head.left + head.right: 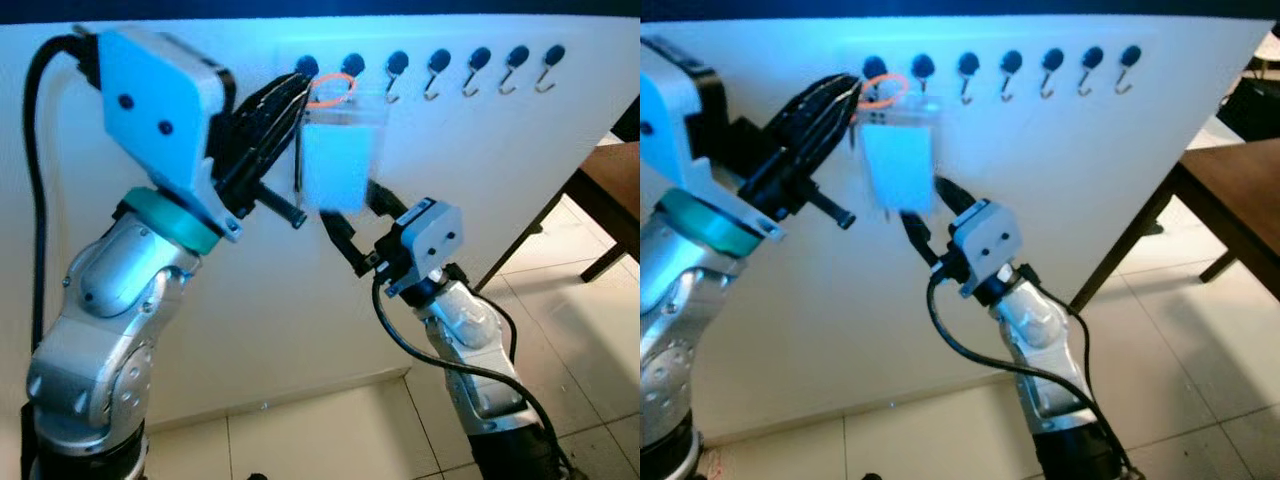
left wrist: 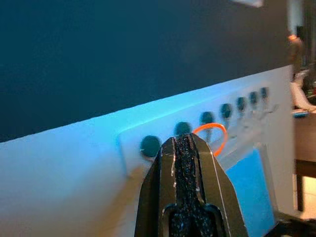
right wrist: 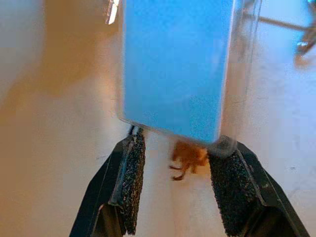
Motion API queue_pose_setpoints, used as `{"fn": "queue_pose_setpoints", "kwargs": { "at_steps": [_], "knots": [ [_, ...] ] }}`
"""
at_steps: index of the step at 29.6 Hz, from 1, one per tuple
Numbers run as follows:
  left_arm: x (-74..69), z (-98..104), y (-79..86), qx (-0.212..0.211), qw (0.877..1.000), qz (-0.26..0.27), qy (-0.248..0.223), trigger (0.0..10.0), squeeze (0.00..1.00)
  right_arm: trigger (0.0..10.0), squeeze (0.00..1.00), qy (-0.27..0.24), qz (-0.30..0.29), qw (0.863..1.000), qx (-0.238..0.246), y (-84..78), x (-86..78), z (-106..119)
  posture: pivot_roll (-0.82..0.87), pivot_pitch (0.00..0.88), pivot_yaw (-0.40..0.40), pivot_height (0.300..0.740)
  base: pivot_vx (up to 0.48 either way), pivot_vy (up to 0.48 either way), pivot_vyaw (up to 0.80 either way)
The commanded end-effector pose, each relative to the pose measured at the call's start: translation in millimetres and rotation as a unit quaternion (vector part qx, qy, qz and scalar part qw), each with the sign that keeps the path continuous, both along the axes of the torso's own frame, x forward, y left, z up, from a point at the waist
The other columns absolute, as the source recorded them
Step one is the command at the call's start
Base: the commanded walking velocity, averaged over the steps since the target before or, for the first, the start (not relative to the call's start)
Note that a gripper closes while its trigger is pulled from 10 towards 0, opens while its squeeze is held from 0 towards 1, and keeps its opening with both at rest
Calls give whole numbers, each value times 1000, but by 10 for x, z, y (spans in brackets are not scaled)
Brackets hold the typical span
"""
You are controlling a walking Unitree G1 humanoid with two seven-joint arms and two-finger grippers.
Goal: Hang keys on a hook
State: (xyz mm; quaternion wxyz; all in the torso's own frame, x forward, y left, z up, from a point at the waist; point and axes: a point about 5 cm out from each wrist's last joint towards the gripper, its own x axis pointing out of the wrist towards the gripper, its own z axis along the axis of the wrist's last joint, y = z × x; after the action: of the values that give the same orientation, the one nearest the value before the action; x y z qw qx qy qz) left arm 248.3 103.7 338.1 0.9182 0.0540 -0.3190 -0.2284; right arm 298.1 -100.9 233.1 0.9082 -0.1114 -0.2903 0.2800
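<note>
The left end effector (image 1: 285, 150) is raised to the hook rail (image 1: 430, 70), fingers pressed together on the orange ring (image 1: 331, 90). The ring is held in the left fingertips, in front of the hooks, and a clear tag (image 1: 338, 160) with a blue card hangs from it — this is the key item. The ring is not yet seated over a hook. The right end effector (image 3: 180, 182) sits just below the tag, fingers apart, straddling its lower edge without clamping it.

Judged progress: middle stage. The ring is still in the left gripper; what remains is to hang it on a hook, release, and withdraw both arms.

Surface and room: the rail is a white strip on a white wall or panel, carrying a row of dark-capped metal hooks (image 1: 478, 72) — those further right are bare. Above the white panel the wall is dark. The floor (image 1: 560, 330) is pale tile. A dark wooden table (image 1: 610, 190) stands at the robot's right.
</note>
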Motion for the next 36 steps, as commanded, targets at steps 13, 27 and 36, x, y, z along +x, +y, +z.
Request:
{"fn": "queue_pose_setpoints", "kwargs": {
  "at_steps": [13,27,36],
  "knots": [
    [6,131,-226,14,999,-44,-22,10000,0,10000,0,-9,-30,999,7,-63,44,87,-42,72,35,740,0,0,0],
    [293,-134,-498,35,999,-9,27,10000,0,10000,0,10,-50,999,7,-88,280,44,-42,70,35,740,0,0,0],
    [396,-66,-528,19,1000,11,17,10000,0,10000,0,22,-51,998,6,-77,287,-27,-42,74,36,740,0,0,0]
  ]
}}
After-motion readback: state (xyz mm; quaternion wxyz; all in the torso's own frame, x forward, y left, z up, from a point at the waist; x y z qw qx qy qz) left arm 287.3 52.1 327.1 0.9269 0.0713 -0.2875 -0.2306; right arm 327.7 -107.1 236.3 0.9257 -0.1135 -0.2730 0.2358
